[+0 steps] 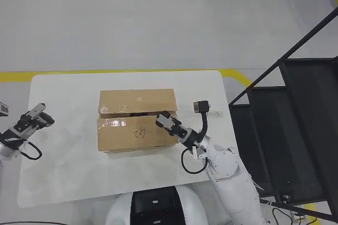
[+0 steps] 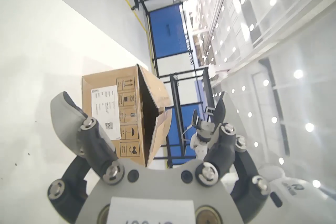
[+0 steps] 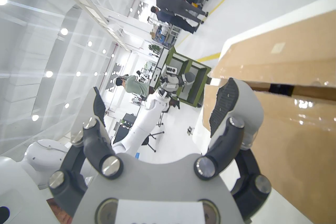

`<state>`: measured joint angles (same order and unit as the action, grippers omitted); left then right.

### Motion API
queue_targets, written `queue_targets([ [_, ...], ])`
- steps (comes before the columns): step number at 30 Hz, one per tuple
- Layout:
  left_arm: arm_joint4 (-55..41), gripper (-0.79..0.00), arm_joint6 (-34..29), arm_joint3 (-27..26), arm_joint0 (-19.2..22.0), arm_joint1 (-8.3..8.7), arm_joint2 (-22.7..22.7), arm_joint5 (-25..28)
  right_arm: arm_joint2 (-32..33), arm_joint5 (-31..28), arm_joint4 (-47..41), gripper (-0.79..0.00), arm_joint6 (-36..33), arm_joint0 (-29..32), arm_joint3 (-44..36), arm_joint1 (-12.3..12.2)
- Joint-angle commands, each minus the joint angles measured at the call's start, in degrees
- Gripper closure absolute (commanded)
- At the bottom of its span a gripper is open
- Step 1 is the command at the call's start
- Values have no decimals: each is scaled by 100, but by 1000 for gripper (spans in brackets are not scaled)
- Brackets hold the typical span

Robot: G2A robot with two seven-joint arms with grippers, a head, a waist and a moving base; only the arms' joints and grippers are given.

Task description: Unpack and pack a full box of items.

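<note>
Checking right gripper (image 1: 164, 121): you have it at the seam end of the box (image 1: 137, 120), jaws spread and empty, probably to catch a flap. Box sits mid bench (image 1: 62, 169). Left gripper (image 1: 42, 114) hangs well clear, jaws released.

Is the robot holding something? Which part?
Nothing. The left end effector is open, apart from the box; the right end effector is open over its top.
</note>
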<state>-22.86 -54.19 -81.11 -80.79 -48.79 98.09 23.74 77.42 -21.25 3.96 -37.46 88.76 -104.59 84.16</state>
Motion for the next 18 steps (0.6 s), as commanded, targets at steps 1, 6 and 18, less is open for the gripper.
queue_targets([
  [1, 10, -785, -641, -103, 17, 29, -23, 16, 241, 256, -241, -785, -738, -12, -45, -80],
  [6, 101, -785, -1794, -44, 280, 85, -214, 129, 894, 909, -602, -785, -2543, 40, -186, -301],
  [18, -498, -785, -3145, 60, 1213, 170, -1159, -509, 1659, 1530, -363, -785, -3868, -76, -126, -601],
])
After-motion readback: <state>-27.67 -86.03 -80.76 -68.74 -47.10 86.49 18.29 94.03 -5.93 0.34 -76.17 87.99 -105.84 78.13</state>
